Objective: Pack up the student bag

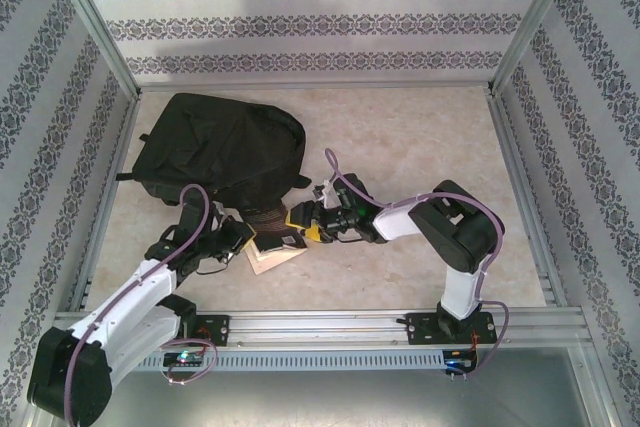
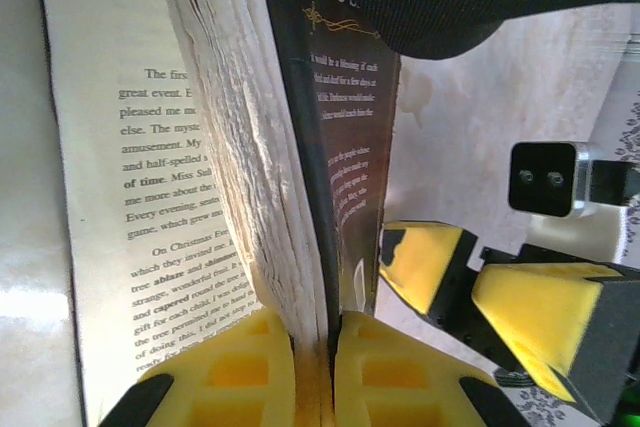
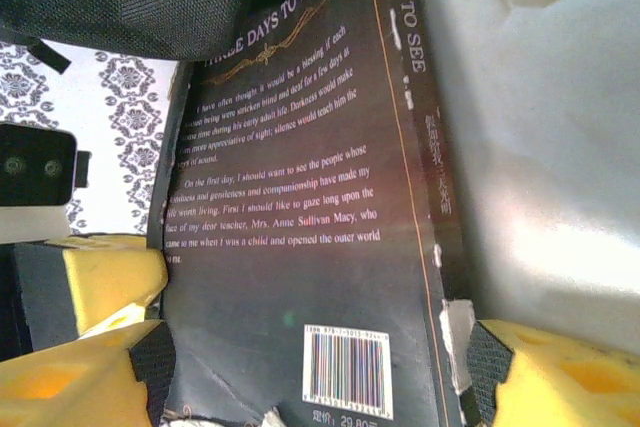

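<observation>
By bag (image 1: 215,142), left hand (image 2: 318,337) pinching book (image 2: 345,147)

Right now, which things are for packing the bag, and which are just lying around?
For the job: student bag, book, left gripper clamped on the book, right gripper open beside it.
Just there: table, patterned walls, metal rail.
</observation>
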Available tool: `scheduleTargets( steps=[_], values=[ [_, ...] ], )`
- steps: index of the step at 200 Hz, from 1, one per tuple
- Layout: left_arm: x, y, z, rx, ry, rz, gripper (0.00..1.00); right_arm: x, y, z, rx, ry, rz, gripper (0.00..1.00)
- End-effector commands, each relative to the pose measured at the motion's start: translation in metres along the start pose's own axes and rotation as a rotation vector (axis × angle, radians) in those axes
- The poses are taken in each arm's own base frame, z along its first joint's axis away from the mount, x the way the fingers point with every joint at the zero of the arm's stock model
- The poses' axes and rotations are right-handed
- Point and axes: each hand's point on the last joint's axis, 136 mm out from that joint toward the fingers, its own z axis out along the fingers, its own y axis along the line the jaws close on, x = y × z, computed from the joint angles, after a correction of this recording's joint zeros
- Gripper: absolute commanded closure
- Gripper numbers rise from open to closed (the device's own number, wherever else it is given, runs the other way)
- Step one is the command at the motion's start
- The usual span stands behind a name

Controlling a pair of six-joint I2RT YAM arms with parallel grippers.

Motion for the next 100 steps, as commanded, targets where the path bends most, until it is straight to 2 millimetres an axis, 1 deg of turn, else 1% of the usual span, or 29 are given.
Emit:
scheduleTargets(
  steps=[1,20,45,56,64,76,100],
  values=[
    [0.019,-0.065,-0.019,0.220,0.100,0.084,1.00,0.037,-0.048,0.024,0.103,0.103,0.067,0.22],
    [0.020,-0.071,-0.025,0.237,0.097,0.088,1.00,0.039,-0.054,0.023,0.131,0.106,0.070,0.22],
    [0.020,-0.082,-0.037,0.256,0.081,0.118,1.00,0.040,-0.067,0.015,0.190,0.084,0.068,0.22],
    [0.019,-0.085,-0.042,0.260,0.073,0.135,1.00,0.042,-0.068,0.014,0.195,0.084,0.065,0.22],
    [0.019,-0.088,-0.044,0.266,0.069,0.138,1.00,0.044,-0.066,0.014,0.188,0.093,0.067,0.22],
    [0.019,-0.089,-0.044,0.269,0.071,0.141,1.00,0.046,-0.059,0.015,0.149,0.109,0.066,0.22],
    [0.021,-0.079,-0.034,0.247,0.087,0.133,1.00,0.049,-0.038,0.020,0.047,0.143,0.066,0.25]
  ],
)
